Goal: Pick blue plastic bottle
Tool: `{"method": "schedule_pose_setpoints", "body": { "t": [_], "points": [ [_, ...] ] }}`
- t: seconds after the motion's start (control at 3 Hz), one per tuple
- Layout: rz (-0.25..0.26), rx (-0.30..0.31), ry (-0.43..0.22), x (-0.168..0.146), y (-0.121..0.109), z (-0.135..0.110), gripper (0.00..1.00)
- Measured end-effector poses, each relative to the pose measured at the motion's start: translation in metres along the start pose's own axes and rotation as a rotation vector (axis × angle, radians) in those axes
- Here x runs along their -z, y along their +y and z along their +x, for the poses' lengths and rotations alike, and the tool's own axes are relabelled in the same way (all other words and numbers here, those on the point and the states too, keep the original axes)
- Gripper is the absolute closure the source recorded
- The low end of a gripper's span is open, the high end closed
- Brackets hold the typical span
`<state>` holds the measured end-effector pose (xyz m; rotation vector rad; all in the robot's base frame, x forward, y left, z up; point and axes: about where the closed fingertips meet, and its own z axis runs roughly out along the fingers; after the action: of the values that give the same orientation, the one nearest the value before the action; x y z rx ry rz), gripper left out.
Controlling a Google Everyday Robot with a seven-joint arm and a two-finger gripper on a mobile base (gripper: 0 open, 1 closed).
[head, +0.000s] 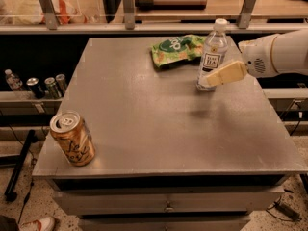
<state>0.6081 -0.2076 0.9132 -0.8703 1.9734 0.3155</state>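
Note:
The blue plastic bottle (212, 52) is a tall clear bottle with a white cap and a white label. It stands upright at the back right of the grey table (154, 124). My gripper (214, 79) comes in from the right on a white arm, and its cream tip lies in front of the bottle's lower part, well above the tabletop. I cannot tell whether it touches the bottle.
A green snack bag (176, 49) lies just left of the bottle. An orange-gold drink can (73, 138) stands upright at the front left corner. Several small cans and bottles (44, 85) sit on a low shelf to the left. A railed counter runs behind the table.

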Motion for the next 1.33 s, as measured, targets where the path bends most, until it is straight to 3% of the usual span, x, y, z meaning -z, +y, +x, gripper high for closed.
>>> {"method": "schedule_pose_setpoints", "body": {
  "t": [1.0, 1.33],
  "points": [
    [-0.054, -0.047, -0.138, -0.035, -0.004, -0.016, 0.00],
    [-0.073, -0.049, -0.153, -0.041, -0.002, -0.019, 0.16]
  ]
}}
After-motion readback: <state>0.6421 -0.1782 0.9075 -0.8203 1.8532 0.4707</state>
